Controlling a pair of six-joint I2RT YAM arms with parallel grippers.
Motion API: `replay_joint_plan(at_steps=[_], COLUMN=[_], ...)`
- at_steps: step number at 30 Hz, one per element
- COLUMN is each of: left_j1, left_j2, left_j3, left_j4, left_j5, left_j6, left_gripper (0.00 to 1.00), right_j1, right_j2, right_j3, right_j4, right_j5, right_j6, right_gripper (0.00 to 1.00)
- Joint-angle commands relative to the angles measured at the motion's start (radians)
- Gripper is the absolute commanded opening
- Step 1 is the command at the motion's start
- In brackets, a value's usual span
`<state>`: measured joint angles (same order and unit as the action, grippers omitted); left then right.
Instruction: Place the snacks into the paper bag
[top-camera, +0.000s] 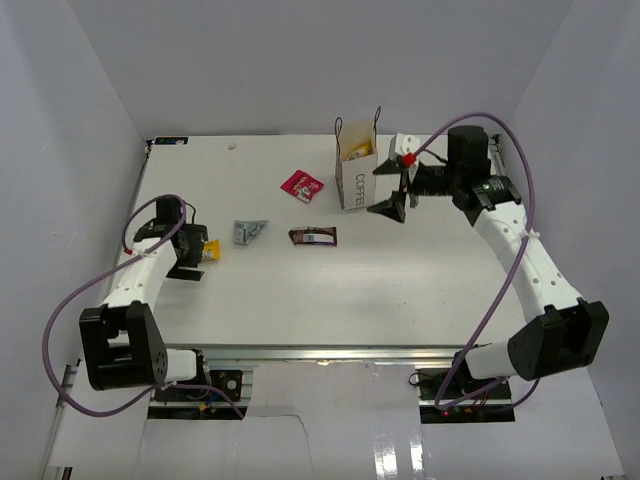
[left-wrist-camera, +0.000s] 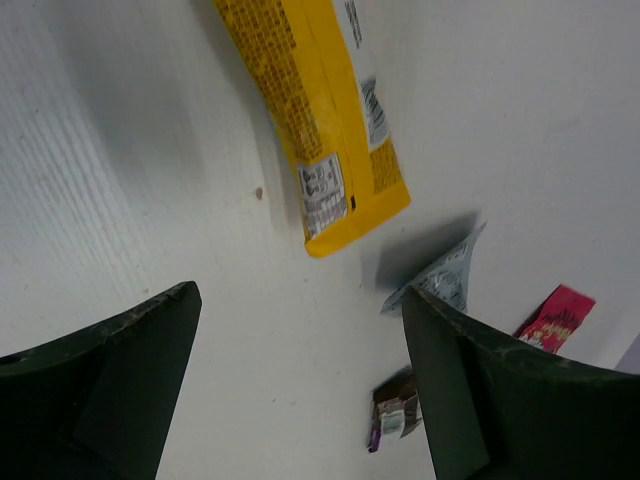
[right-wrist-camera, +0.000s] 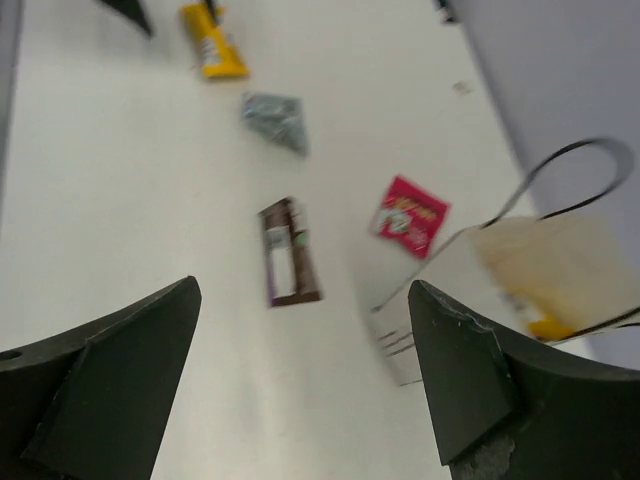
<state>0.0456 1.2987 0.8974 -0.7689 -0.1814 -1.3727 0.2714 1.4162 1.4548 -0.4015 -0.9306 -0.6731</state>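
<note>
The yellow packet (left-wrist-camera: 320, 120) lies left in the top view, just by the left gripper (left-wrist-camera: 300, 300), whose fingers are spread. It looks light, thin and slippery, so pinch across its narrow middle. The right gripper (top-camera: 393, 190), also spread, is by the bag (top-camera: 357, 172).

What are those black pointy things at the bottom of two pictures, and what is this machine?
Those are robot fingers. The machine is two robot arms, and each ends in a two-finger pincher. One picture looks down on both arms from above. The other two come from small cameras on the wrists, so each camera sees its own fingers. The left pincher is open and empty, close to a yellow packet. The right pincher is open and empty too, beside a white paper bag. A silver packet, a brown bar and a pink packet also lie on the white table. A yellow thing shows inside the bag.
</note>
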Motion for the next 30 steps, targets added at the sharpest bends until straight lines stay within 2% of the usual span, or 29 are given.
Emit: replay_joint_plan(at_steps=[1, 4, 7, 9, 11, 15, 16, 18, 22, 23, 26, 30], left_j1=[0.079, 0.126, 0.158, 0.166, 0.172, 0.2, 0.204, 0.217, 0.229, 0.229, 0.226, 0.165], left_j2=[0.039, 0.143, 0.226, 0.254, 0.296, 0.336, 0.34, 0.343, 0.324, 0.314, 0.252, 0.154], left_j3=[0.001, 0.023, 0.044, 0.057, 0.067, 0.066, 0.067, 0.072, 0.061, 0.055, 0.026, 0.02], left_j4=[0.133, 0.172, 0.198, 0.226, 0.226, 0.233, 0.238, 0.246, 0.272, 0.284, 0.35, 0.479], left_j5=[0.08, 0.108, 0.114, 0.103, 0.092, 0.094, 0.091, 0.085, 0.083, 0.088, 0.144, 0.369], left_j6=[-0.066, -0.066, -0.06, -0.032, -0.008, 0.015, 0.023, 0.05, 0.115, 0.133, 0.239, 0.44], left_gripper=[0.92, 0.9, 0.86, 0.75, 0.69, 0.59, 0.53, 0.47, 0.2, 0.11, 0.03, 0.0], right_j1=[0.0, -0.023, -0.047, -0.067, -0.083, -0.101, -0.106, -0.106, -0.106, -0.106, -0.106, -0.107], right_j2=[-0.078, -0.195, -0.264, -0.29, -0.315, -0.333, -0.333, -0.33, -0.318, -0.316, -0.315, -0.313], right_j3=[-0.206, -0.432, -0.522, -0.58, -0.612, -0.633, -0.633, -0.629, -0.622, -0.62, -0.617, -0.614], right_j4=[-0.164, -0.177, -0.18, -0.184, -0.186, -0.186, -0.186, -0.189, -0.186, -0.184, -0.186, -0.189], right_j5=[-0.062, -0.053, -0.065, -0.074, -0.083, -0.108, -0.114, -0.119, -0.131, -0.132, -0.137, -0.134], right_j6=[-0.167, -0.197, -0.194, -0.184, -0.172, -0.157, -0.158, -0.158, -0.152, -0.149, -0.146, -0.143], right_gripper=[0.9, 0.9, 0.9, 0.9, 0.9, 0.9, 0.9, 0.9, 0.9, 0.9, 0.9, 0.9])
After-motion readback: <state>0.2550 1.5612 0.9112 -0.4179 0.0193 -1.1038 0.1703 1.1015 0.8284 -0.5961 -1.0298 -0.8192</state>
